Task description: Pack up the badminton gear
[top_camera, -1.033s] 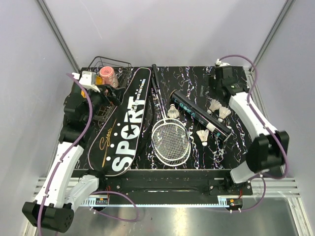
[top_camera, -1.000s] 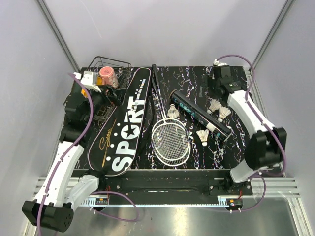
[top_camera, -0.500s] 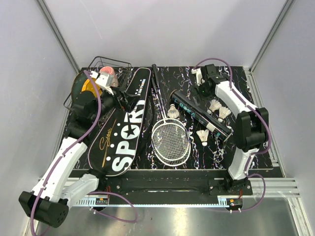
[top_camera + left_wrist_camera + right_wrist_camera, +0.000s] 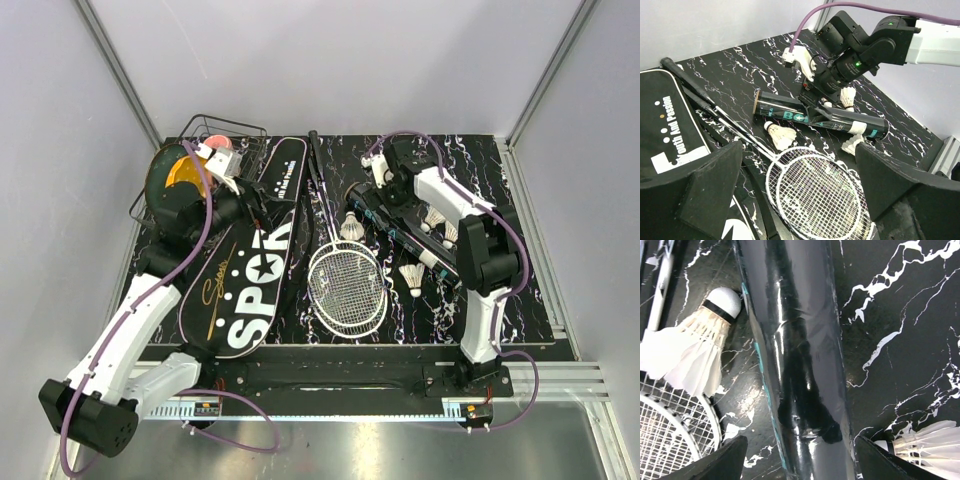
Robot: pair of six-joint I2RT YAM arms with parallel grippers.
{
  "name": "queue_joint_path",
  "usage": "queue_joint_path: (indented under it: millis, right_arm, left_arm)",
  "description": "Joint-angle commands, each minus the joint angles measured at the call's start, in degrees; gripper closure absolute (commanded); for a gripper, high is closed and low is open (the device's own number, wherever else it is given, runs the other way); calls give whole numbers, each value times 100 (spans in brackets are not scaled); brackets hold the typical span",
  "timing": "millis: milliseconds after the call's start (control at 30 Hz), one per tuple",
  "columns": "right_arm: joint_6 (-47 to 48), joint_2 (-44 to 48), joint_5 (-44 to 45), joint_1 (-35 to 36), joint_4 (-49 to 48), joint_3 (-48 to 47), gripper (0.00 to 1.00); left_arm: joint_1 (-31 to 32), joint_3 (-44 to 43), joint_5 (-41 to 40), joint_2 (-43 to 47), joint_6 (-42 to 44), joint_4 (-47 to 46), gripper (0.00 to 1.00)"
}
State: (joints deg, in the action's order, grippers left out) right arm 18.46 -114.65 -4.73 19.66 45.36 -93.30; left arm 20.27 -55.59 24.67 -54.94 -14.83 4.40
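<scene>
When you look down from above, your left gripper (image 4: 258, 203) hangs over the narrow far part of the black bag (image 4: 240, 290) lettered "SPORT", which lies flat along the left of the worktop (image 4: 485, 155), just beside the wire basket (image 4: 235, 125). Right of the bag lie two overlapping rackets, handles away from you and strung heads towards you. Beyond them the long black tube (image 4: 430, 255) lies aslant, and your right gripper (image 4: 383, 198) sits over its far part. One shuttlecock (image 4: 350, 226) lies between racket shafts and tube, a second shuttlecock (image 4: 412, 277) lies on the tube's near side, and two more shuttlecocks (image 4: 436, 215) lie on its far side, partly hidden by your right arm.

From the left wrist, you see both fingers spread wide with nothing between them, the racket heads below and the bag's edge at the left. Across the worktop your right gripper straddles the tube.

From the right wrist, the tube runs up the middle between the two widely parted fingers, which are not clamped on it. A shuttlecock's cork lies just beside the tube at the left.
</scene>
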Motion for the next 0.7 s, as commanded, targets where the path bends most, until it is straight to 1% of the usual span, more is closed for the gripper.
queue_joint_path:
  millis: [0,33,67,100,167,200,333,400,433,500,667]
  right_arm:
    - [211,-40,438,169,-607,83,7]
    - [228,-66,786,196,-712,171,8]
    - [263,-145,807,213,-800,189,12]
    - [298,-189,825,248,-818,189,13]
    - [325,-277,1158,284,-1002,233,15]
    - [377,-286,1185,301,-1047,250,18]
    - [509,-225,1580,345,-1284,356,24]
    - [562,-128,1624,363,-1486,435,24]
    - [615,-84,1503,372,-1539,487,24]
    - [703,-127,1361,363,-1443,462,24]
    - [712,-391,1335,363,-1267,277,21]
  left_arm:
    - [56,-277,240,-43,-46,-230,1]
    - [73,-285,258,-43,-46,-229,1]
    - [82,-277,258,-43,-55,-229,1]
    - [91,-277,267,-43,-46,-238,1]
    - [117,-277,240,-61,-38,-229,1]
    - [126,-277,232,-70,-29,-229,1]
    - [152,-277,240,-96,-38,-229,1]
    - [152,-277,258,-105,-38,-229,1]
    - [152,-294,267,-114,-46,-229,1]
    - [179,-285,267,-122,-46,-229,1]
    - [214,-303,284,-175,-20,-195,1]
